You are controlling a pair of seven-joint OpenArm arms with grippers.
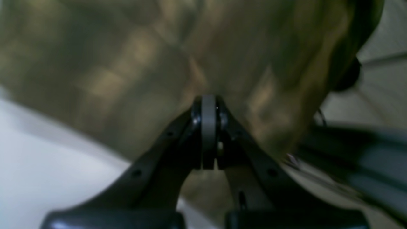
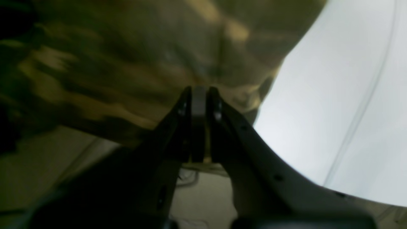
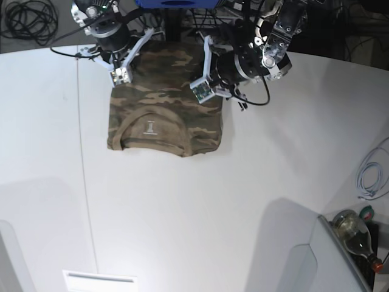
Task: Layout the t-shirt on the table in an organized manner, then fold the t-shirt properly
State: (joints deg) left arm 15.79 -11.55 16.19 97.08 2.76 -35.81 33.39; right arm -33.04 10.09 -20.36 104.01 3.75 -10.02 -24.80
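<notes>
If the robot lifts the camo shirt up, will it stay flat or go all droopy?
Probably droopy: the t-shirt is soft cloth, folded and wrinkled where it lies. It likely sags between the left gripper and right gripper, both pinched shut on it. It probably slides easily over the smooth table.

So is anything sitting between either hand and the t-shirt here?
Nothing visible. Both the left hand and the right hand are already shut on the t-shirt at its far edge, and the table around it is bare.
</notes>
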